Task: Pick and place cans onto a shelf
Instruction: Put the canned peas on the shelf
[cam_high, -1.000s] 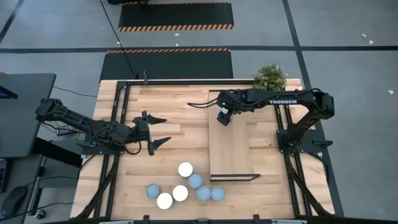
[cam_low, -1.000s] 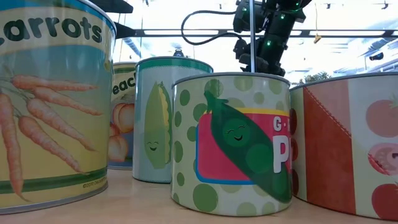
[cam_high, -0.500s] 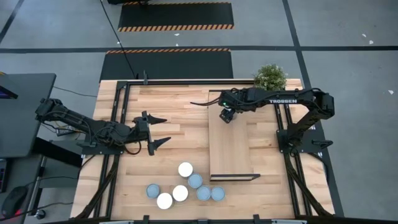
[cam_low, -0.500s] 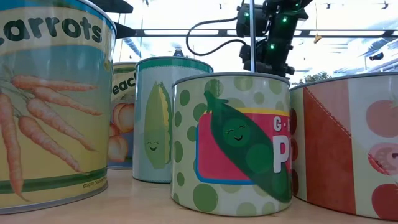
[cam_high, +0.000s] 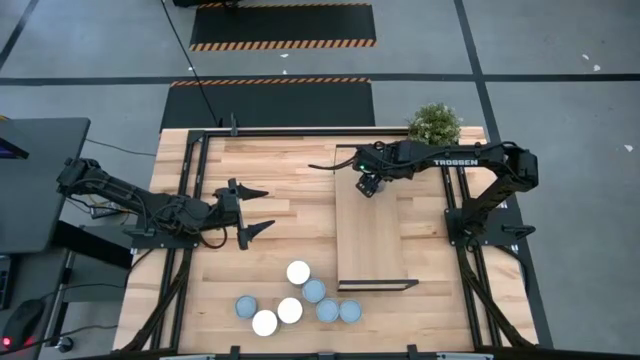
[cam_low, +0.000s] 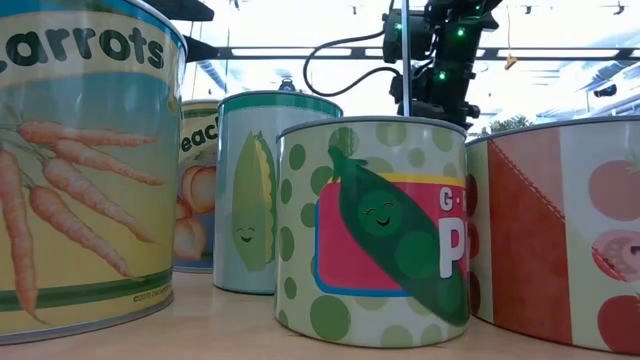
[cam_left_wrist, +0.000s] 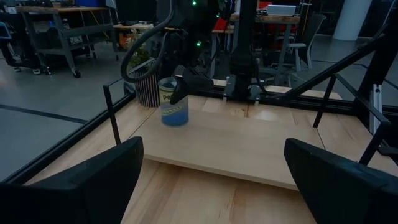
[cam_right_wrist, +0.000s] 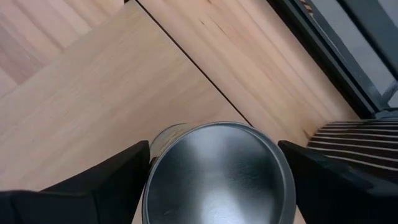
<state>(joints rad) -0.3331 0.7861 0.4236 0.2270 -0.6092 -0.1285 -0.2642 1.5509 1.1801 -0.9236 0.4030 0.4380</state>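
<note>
One can (cam_left_wrist: 174, 107) with a blue label stands on the far end of the light-wood shelf (cam_high: 375, 235). My right gripper (cam_high: 368, 186) is over it, slanting down and shut on it. The right wrist view shows the can's silvery top (cam_right_wrist: 217, 174) between the two fingers. Several more cans (cam_high: 290, 310) stand upright in a cluster on the table near its front edge. They fill the low view, the pea can (cam_low: 380, 230) in the middle. My left gripper (cam_high: 258, 210) waits open above the table's left half, touching nothing. My right gripper pinches the can's upper side just under the rim (cam_right_wrist: 151, 163), one finger on each side of it. The fingers come slanting down from the far right. The can stands upright, and its base (cam_left_wrist: 175, 122) appears to rest on the shelf.
A potted plant (cam_high: 434, 123) stands at the table's far right corner, just beyond the shelf's far end. The dark metal frame (cam_high: 377, 285) closes the shelf's near end. The shelf board (cam_left_wrist: 249, 143) in front of the can is bare wood.
My right gripper has tipped and rolled at the wrist above the shelf's far end while shifting a little level. The can between its fingers has kept its place. The left arm has kept still.
</note>
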